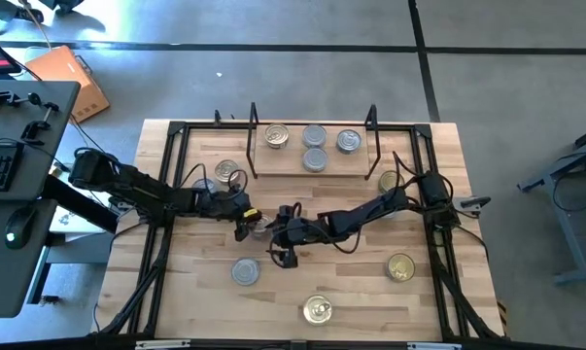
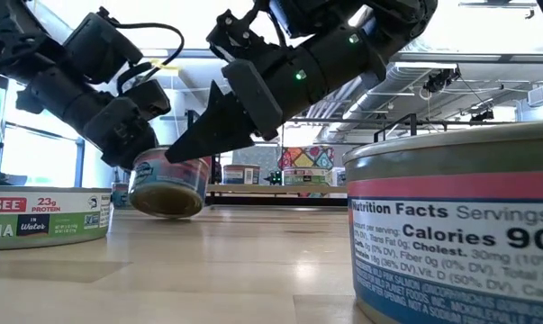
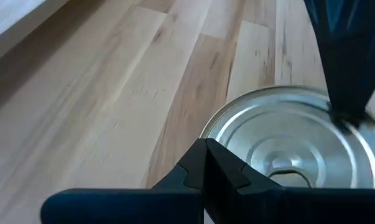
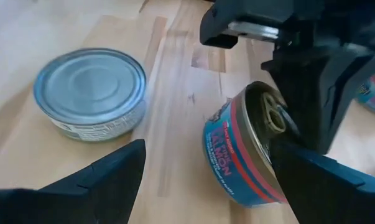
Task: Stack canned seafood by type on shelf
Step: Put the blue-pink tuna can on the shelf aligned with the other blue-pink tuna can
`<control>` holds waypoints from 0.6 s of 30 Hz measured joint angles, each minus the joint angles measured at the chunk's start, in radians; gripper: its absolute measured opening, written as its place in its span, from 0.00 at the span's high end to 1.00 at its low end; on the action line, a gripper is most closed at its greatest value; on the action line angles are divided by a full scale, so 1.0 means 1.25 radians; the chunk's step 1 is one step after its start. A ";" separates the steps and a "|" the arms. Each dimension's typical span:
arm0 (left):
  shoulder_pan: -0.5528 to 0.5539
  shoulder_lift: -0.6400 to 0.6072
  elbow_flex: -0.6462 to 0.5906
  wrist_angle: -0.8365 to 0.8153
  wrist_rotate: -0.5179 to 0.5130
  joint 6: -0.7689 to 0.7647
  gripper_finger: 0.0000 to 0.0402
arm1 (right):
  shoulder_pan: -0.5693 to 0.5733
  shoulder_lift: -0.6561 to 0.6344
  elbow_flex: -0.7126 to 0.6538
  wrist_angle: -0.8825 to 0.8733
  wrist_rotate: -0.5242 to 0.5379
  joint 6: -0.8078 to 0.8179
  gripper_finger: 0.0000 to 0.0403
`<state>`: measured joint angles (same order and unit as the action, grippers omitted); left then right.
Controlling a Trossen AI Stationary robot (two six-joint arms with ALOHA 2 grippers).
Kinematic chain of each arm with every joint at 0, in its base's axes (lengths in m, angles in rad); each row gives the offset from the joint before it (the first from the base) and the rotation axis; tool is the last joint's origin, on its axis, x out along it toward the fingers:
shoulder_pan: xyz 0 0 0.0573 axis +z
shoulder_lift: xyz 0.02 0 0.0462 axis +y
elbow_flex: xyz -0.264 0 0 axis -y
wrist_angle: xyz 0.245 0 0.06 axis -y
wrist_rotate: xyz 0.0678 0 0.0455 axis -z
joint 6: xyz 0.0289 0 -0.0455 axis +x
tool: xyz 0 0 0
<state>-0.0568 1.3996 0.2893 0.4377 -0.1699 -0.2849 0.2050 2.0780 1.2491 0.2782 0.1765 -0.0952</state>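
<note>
A salmon tin (image 4: 237, 155) with a pull-tab lid stands tilted on the wooden table, mid-table (image 1: 260, 227), its lower edge on the wood (image 2: 167, 212). My left gripper (image 1: 246, 221) is shut, and its tips are at the tin's lid. My right gripper (image 1: 276, 233) is open and comes from the table's right, one finger on each side of the tin (image 2: 167, 184). The shelf (image 1: 291, 167) stands at the far middle with several tins on its board. My left gripper sets its shut fingertips (image 3: 206, 163) against the tin's pull-tab lid (image 3: 262, 152), slanting down from the table's left. The tin leans tilted under them, its lower edge on the table. My right gripper has one finger (image 3: 349, 62) at the lid's rim (image 3: 344, 121). Whether that finger touches the rim I cannot tell. The other finger (image 4: 112, 177) stands clear of the tin's side.
A silver-lidded tin (image 4: 91, 93) lies flat close by (image 1: 245, 271). More tins lie at the near middle (image 1: 318, 310), the right (image 1: 400, 266), the far right (image 1: 391, 182) and the far left (image 1: 227, 173). Black frame rails (image 1: 166, 194) run along both table sides.
</note>
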 joint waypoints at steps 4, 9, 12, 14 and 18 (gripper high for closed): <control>-0.002 0.000 -0.001 0.005 0.008 -0.001 1.00 | 0.004 0.000 0.000 0.003 0.034 -0.094 0.18; -0.002 0.001 -0.002 0.001 0.012 0.000 1.00 | 0.011 0.007 0.000 0.001 0.087 -0.204 0.18; -0.002 0.001 -0.003 0.002 0.012 0.000 1.00 | 0.006 0.007 0.000 0.012 0.085 -0.210 0.18; -0.002 0.002 -0.004 0.006 0.011 0.000 1.00 | 0.002 0.007 0.000 0.024 0.080 -0.217 0.18; -0.002 0.001 -0.004 0.025 0.011 0.000 1.00 | -0.004 0.008 0.000 0.028 0.076 -0.221 0.18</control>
<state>-0.0593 1.4014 0.2848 0.4686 -0.1562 -0.2848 0.2006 2.0876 1.2488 0.3134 0.2710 -0.3713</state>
